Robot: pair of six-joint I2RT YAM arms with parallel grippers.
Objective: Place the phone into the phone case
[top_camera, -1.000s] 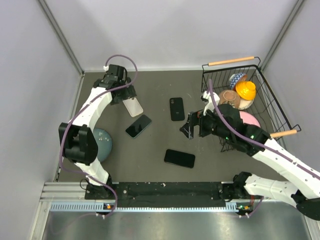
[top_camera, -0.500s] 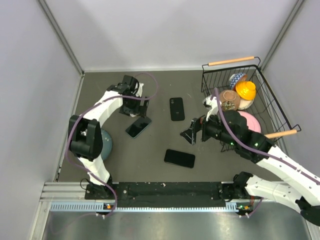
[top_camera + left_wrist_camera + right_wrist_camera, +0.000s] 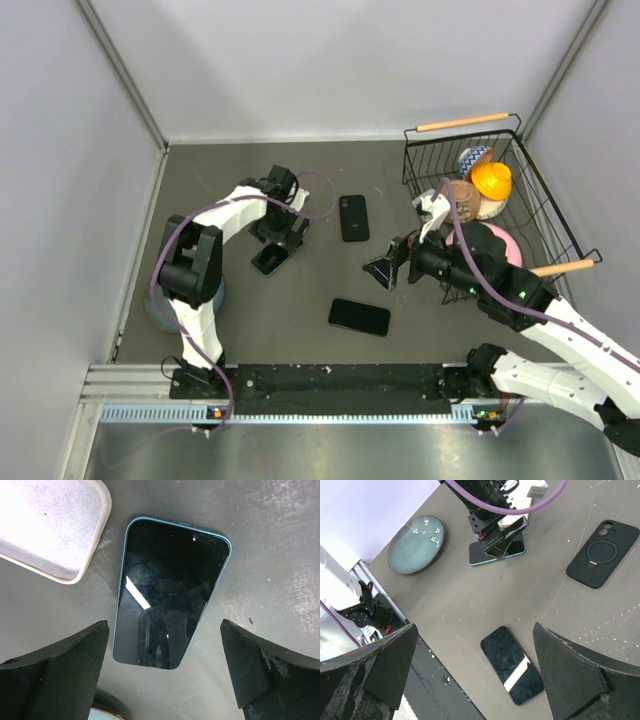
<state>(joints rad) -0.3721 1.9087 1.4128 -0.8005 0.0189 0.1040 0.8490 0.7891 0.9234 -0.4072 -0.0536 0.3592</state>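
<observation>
Left gripper [image 3: 164, 635] wide open, empty, poised over face-up teal-edged phone [image 3: 170, 590]; white case [image 3: 50, 525] just beside phone; right gripper [image 3: 475, 635] wide open, empty

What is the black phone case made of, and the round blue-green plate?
The black phone case looks like matte rubber or silicone: it shows no shine. The plate looks like glazed ceramic, probably: smooth teal face, darker brownish rim, pale speckles.
</observation>
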